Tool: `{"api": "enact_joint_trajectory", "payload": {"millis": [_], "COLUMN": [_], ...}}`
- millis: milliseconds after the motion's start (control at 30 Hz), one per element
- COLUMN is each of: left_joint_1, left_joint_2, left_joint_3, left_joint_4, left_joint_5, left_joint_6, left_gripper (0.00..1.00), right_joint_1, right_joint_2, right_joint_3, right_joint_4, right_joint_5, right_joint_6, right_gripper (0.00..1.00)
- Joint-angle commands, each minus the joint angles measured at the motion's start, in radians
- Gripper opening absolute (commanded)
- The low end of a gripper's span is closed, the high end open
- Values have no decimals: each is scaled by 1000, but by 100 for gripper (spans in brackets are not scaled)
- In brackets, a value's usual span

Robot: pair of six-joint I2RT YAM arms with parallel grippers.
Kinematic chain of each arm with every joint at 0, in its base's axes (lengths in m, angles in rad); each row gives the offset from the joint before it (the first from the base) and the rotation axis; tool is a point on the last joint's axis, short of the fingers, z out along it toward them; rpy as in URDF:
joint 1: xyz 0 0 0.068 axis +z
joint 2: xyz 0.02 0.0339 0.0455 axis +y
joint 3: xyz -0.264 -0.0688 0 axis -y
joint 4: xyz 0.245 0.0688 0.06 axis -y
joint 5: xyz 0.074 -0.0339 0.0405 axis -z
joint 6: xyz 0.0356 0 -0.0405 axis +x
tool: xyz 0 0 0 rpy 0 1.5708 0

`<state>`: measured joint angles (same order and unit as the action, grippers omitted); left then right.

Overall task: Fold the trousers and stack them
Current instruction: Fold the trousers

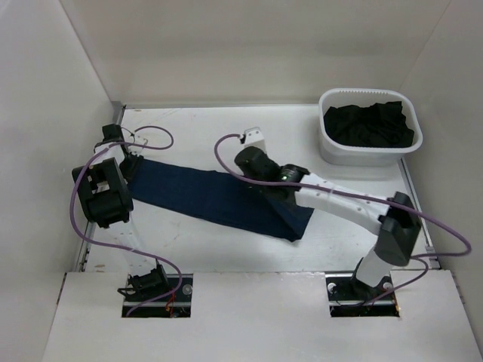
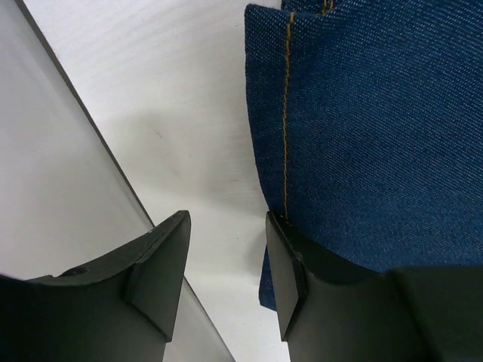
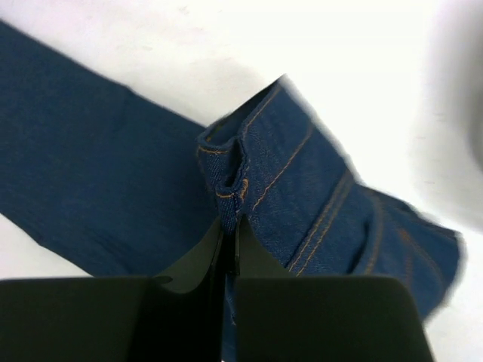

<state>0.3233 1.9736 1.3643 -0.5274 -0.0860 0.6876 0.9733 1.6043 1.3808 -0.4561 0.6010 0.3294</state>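
Observation:
The dark navy jeans point(image 1: 211, 197) lie stretched across the table, from the left arm to the middle right. My right gripper point(image 3: 230, 226) is shut on the waistband end of the jeans point(image 3: 287, 166), lifted and folded over; tan stitching shows there. In the top view the right gripper point(image 1: 266, 179) sits over the jeans' right part. My left gripper point(image 2: 226, 264) is open at the jeans' leg end point(image 2: 362, 136), one finger point(image 2: 290, 271) on the denim edge, the other point(image 2: 158, 264) over bare table. In the top view it point(image 1: 130, 167) is at the jeans' far left end.
A white basket point(image 1: 332, 151) with dark clothes point(image 1: 370, 124) stands at the back right. White walls enclose the table; the left wall point(image 2: 53, 188) is close beside my left gripper. Purple cables loop from both arms.

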Motion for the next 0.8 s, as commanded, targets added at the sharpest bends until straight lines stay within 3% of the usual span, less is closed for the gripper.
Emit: {"api": "enact_joint_trajectory", "payload": {"millis": [0, 233, 500, 767], "left_joint_1": [-3, -5, -7, -10], "left_joint_2": [47, 41, 56, 57], "left_joint_3": [-31, -28, -31, -33], "left_joint_4": [-19, -20, -19, -22], "left_joint_5": [48, 48, 51, 51], "left_joint_6": [-23, -19, -23, -20], "left_gripper": [44, 45, 45, 45], "right_joint_1": [28, 38, 138, 153], "right_joint_2": [86, 140, 258, 373], "right_joint_3": [109, 176, 245, 216], "right_joint_4": [93, 48, 106, 157], "right_joint_5": [-30, 26, -67, -155], "right_joint_6": [81, 146, 13, 0], "right_gripper": [0, 0, 0, 0]}}
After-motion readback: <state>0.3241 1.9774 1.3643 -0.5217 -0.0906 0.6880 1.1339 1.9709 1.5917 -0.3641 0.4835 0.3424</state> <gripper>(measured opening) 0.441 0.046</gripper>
